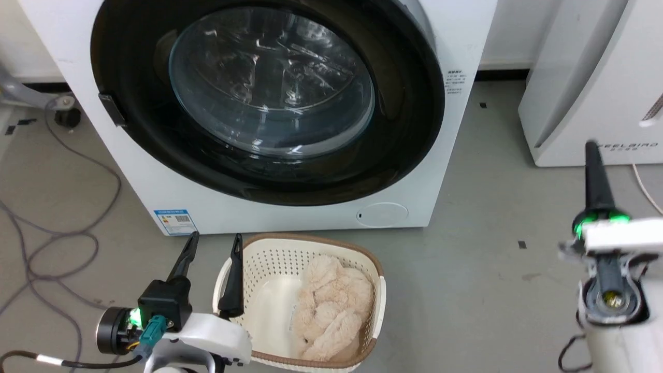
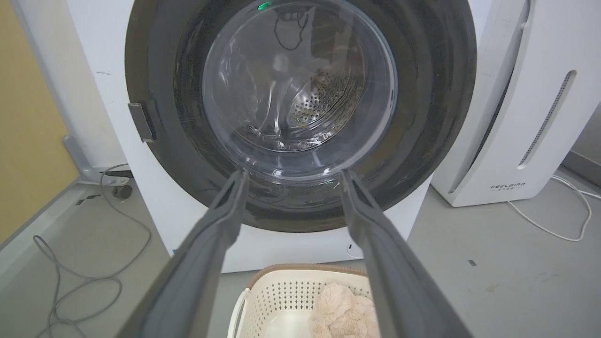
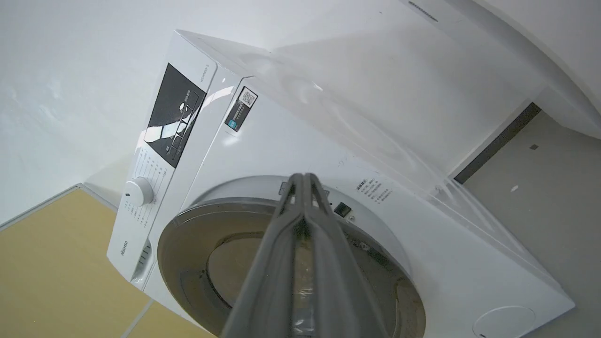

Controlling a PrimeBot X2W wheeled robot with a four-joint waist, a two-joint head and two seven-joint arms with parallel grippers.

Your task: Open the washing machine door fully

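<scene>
Left pincer (image 1: 216,236) agape, grey floor (image 1: 481,269), loose cables (image 1: 62,234), laundry basket (image 1: 311,240)

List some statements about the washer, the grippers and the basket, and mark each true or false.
1. The left gripper is open. True.
2. The right gripper grips the washing machine door. False: it is shut on nothing, off to the door's right.
3. The basket holds a fluffy beige item. True.
4. The basket stands on top of the washing machine. False: it stands on the floor before it.
5. The door stands fully open. False: it covers the machine's opening.
</scene>
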